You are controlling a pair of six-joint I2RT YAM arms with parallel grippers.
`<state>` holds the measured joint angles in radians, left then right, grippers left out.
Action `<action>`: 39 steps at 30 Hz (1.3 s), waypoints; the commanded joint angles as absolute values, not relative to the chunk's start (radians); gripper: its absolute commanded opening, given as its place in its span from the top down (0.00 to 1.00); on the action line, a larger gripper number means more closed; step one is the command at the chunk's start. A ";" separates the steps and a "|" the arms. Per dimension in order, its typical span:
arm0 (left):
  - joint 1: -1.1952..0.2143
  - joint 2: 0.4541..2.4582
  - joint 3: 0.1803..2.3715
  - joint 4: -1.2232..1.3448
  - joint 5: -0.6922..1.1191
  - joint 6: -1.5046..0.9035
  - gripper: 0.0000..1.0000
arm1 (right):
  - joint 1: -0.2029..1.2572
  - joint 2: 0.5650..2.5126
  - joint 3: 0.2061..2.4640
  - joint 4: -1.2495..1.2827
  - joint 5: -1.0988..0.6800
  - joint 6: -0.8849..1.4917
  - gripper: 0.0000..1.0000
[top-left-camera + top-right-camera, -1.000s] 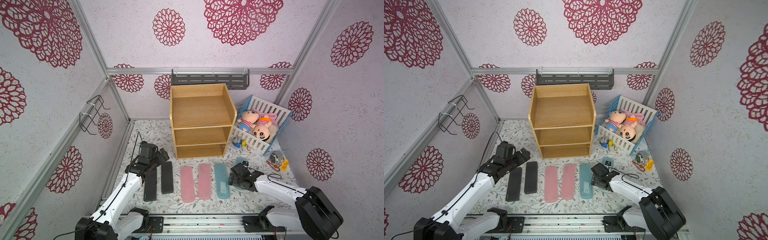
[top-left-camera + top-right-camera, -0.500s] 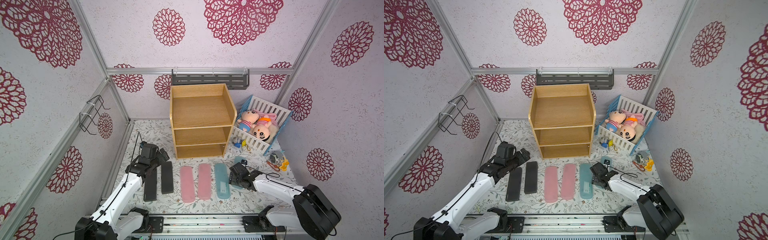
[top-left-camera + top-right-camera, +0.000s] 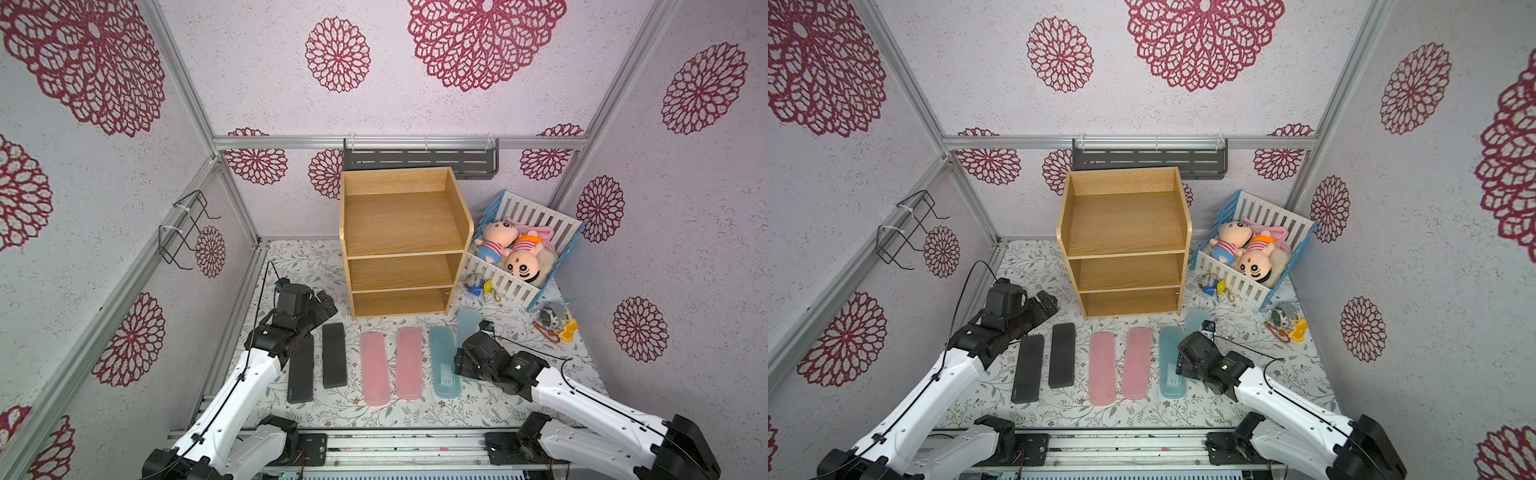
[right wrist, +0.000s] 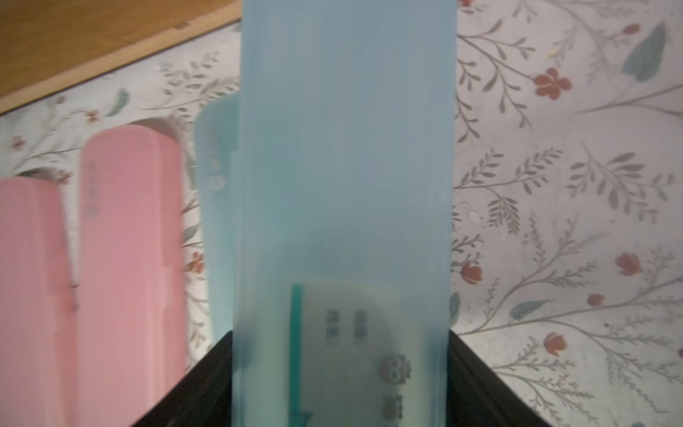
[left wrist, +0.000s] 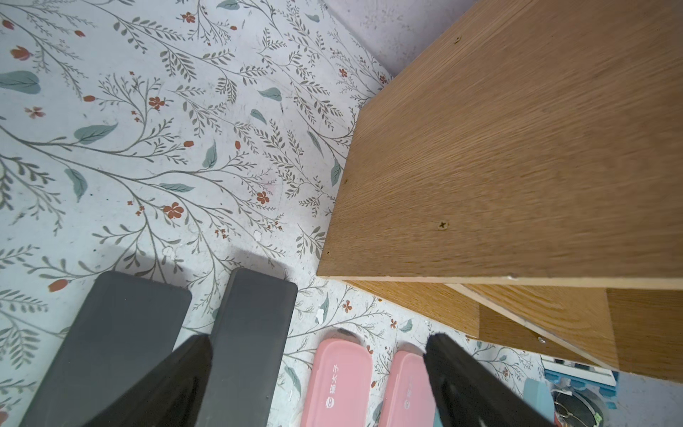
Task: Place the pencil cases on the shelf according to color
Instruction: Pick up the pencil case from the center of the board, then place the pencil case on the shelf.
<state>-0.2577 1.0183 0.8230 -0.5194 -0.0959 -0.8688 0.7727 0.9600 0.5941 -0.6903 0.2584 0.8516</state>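
Observation:
The light wood shelf (image 3: 399, 220) (image 3: 1125, 224) stands at the back, its three tiers bare. In both top views a row of pencil cases lies before it: two black (image 3: 301, 370) (image 3: 334, 355), two pink (image 3: 374, 368) (image 3: 409, 361) and one light blue (image 3: 442, 365). My right gripper (image 3: 467, 349) (image 4: 340, 369) is shut on a second light blue case (image 3: 468, 326) (image 4: 343, 166), which sticks out ahead of it toward the shelf. My left gripper (image 3: 323, 302) (image 5: 318, 355) hangs open over the far ends of the black cases (image 5: 251, 332), holding nothing.
A white slatted crate (image 3: 498, 286) with dolls sits right of the shelf, with small toys (image 3: 555, 324) on the mat nearby. A grey slotted rack (image 3: 419, 160) hangs on the back wall and a wire rack (image 3: 187, 228) on the left wall.
My right gripper's jaws have closed onto the light blue case, and more of that case now shows beyond the gripper. The left arm has hardly moved.

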 commanded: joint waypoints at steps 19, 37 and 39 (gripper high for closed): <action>-0.268 0.940 1.109 -0.677 -0.050 -0.777 0.03 | 1.099 1.034 1.192 -0.633 0.495 0.543 0.37; -0.245 1.196 1.398 -0.700 -0.043 -0.613 0.03 | 0.688 1.721 2.044 -0.817 0.425 0.336 0.36; -0.240 1.203 1.385 -0.662 -0.034 -0.611 0.03 | 0.664 1.779 2.094 -0.827 0.422 0.343 0.36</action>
<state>-0.2501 1.1942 1.3853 -0.6926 -0.0422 -0.6441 0.6907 1.7370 2.0212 -0.8104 0.4438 0.3733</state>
